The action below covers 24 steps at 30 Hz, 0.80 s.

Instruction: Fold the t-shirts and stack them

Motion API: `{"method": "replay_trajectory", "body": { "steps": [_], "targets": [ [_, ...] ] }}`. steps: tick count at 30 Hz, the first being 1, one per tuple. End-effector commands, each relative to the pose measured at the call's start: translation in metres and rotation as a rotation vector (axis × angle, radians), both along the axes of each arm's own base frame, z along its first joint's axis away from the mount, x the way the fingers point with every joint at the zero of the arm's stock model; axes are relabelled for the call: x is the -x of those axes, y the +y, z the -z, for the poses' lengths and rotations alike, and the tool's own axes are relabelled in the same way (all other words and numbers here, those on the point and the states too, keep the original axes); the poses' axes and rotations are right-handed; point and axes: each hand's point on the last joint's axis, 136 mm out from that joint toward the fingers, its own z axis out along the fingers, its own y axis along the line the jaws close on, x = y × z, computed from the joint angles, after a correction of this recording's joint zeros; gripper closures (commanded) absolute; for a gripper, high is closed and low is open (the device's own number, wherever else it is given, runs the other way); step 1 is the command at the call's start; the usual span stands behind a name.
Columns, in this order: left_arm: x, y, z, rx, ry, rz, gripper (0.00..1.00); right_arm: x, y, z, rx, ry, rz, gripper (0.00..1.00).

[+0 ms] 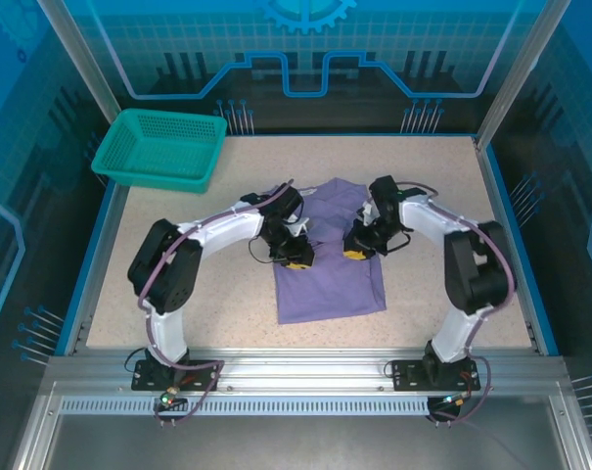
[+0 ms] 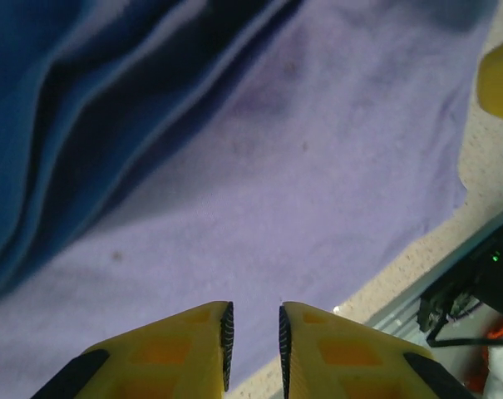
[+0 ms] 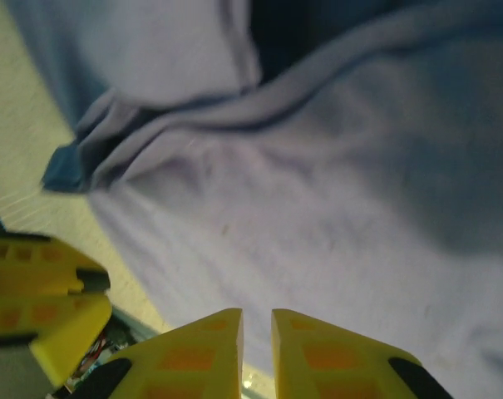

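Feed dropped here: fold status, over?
Left gripper, right gripper over t-shirt, jaws slightly apart, empty. Partly folded, lying flat. Basket far left, clear.

I'm looking down past my right gripper, its yellow jaws standing a narrow slit apart with nothing between them, hovering over the lavender t-shirt. The cloth is lying rumpled, a ridge of folds running across it, with bare table showing alongside. The left gripper is sitting near the shirt's edge.
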Motion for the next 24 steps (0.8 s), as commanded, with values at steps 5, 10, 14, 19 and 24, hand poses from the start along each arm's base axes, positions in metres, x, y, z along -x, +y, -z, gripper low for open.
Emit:
{"method": "replay_trajectory", "body": {
  "steps": [5, 10, 14, 19, 24],
  "targets": [
    [-0.043, 0.005, 0.027, -0.163, -0.149, -0.025, 0.76, -0.03, -0.019, 0.029, 0.092, 0.046, 0.072, 0.85],
    [-0.055, 0.043, 0.043, -0.361, -0.22, -0.079, 0.75, -0.03, -0.033, 0.043, 0.104, 0.083, 0.111, 0.84],
    [-0.056, 0.083, 0.055, -0.509, -0.218, -0.143, 0.76, -0.026, -0.042, 0.051, 0.105, 0.1, 0.129, 0.84],
    [-0.063, 0.122, 0.046, -0.57, -0.245, -0.269, 0.68, -0.03, -0.044, 0.043, 0.08, 0.066, 0.134, 0.8],
    [-0.068, 0.146, 0.019, -0.612, -0.284, -0.343, 0.59, -0.031, -0.04, 0.01, 0.022, -0.051, 0.123, 0.64]
  ]
}}
